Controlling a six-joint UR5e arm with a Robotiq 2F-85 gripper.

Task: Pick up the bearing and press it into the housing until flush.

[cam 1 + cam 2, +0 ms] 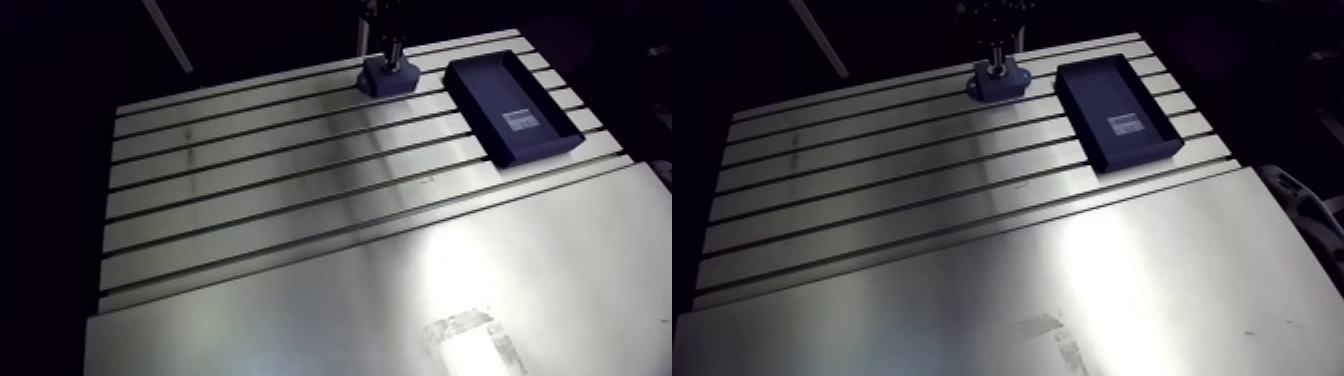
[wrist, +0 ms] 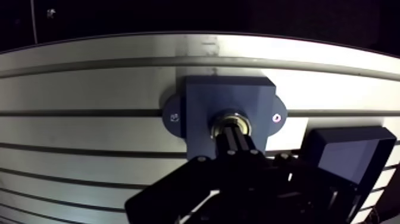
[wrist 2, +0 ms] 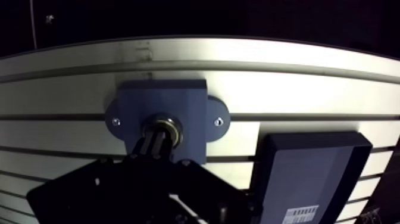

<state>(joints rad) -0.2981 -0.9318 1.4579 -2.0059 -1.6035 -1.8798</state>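
Pressing step, I reckon: the two-finger gripper (image 2: 233, 132), closed and empty, tips on the shiny metal ring bearing (image 2: 231, 117) in the blue block housing (image 2: 202, 98), nine o'clock of the black rectangular tray (image 1: 490, 88); next, a straight push till flush.

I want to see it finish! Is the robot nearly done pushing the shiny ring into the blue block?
Nearly. Done: the bearing already sits in the hole of the housing on the table. In hand: the gripper, shut, is down on the bearing, apparently pressing it. Left: pushing until it is level with the housing's face. I cannot tell if it is flush yet.
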